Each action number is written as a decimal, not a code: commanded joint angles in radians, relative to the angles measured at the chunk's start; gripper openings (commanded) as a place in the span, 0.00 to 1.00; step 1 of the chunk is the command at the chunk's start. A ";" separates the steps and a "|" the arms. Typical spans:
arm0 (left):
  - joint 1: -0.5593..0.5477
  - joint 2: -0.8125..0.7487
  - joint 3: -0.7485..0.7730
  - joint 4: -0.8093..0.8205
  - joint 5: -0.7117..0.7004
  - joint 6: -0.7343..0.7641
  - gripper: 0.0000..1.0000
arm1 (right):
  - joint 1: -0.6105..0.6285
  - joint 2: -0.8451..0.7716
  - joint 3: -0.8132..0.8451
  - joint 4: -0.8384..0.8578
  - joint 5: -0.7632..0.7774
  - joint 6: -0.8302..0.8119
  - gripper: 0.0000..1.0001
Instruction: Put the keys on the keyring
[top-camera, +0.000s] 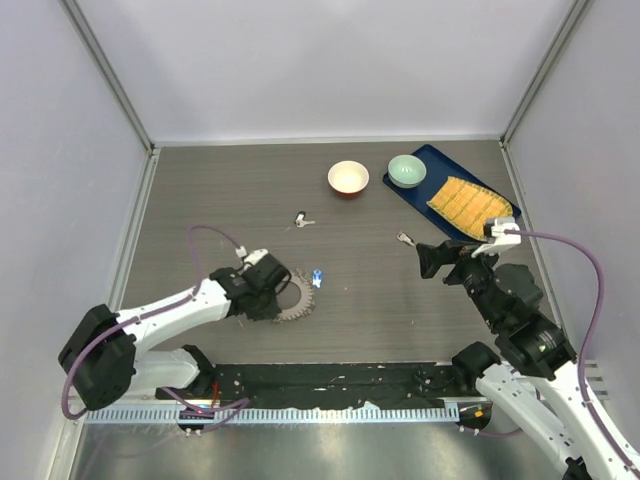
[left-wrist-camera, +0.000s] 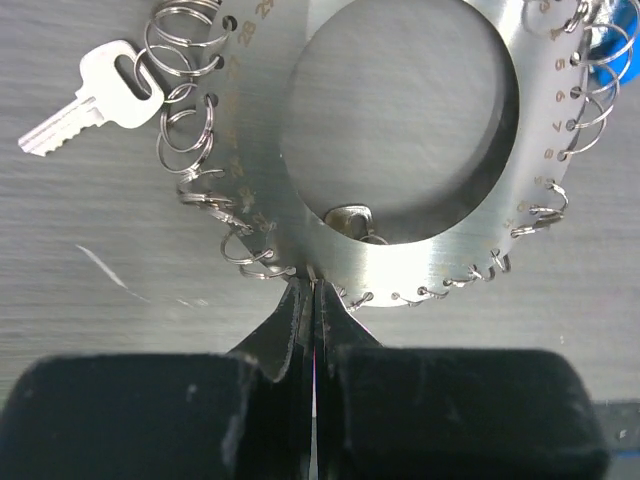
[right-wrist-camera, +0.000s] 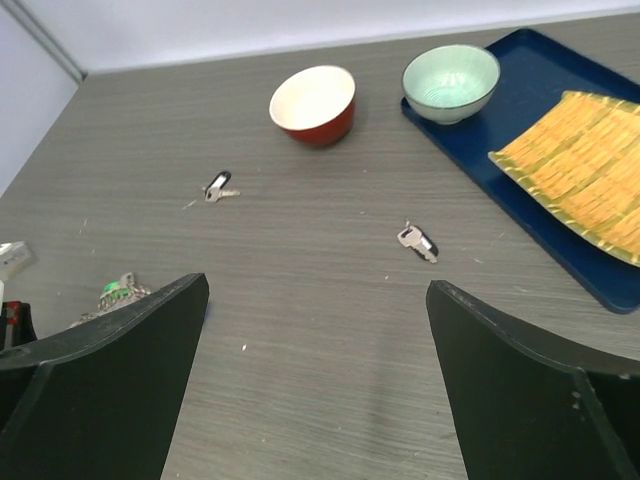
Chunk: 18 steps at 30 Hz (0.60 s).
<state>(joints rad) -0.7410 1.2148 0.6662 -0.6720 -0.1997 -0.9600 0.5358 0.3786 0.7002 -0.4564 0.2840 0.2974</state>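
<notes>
Top cam sits high behind the arm bases, looking down on the whole table (top-camera: 380, 300), so that's the wide shot. Left wrist cam is right up against the keyring (left-wrist-camera: 400, 270), staring straight down at it. Right wrist cam hangs higher and further forward, facing the far wall, and its loose keys (right-wrist-camera: 418, 241), bowls (right-wrist-camera: 313, 103) and tray (right-wrist-camera: 540, 60) all show in the top view too.

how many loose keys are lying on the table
2: one key between the red bowl and the keyring, another key ahead of the right fingers. More may be hidden.
</notes>
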 joint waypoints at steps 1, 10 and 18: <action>-0.202 0.031 0.022 0.059 -0.053 -0.115 0.00 | 0.006 0.068 0.013 0.039 -0.113 -0.014 0.98; -0.354 0.400 0.326 0.158 -0.043 0.184 0.00 | 0.006 0.226 0.028 0.044 -0.270 -0.020 0.99; -0.359 0.391 0.377 0.138 -0.116 0.391 0.00 | 0.006 0.267 0.005 0.073 -0.270 -0.012 1.00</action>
<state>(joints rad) -1.1061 1.6535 1.0328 -0.5117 -0.2420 -0.7086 0.5358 0.6289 0.7002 -0.4450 0.0387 0.2897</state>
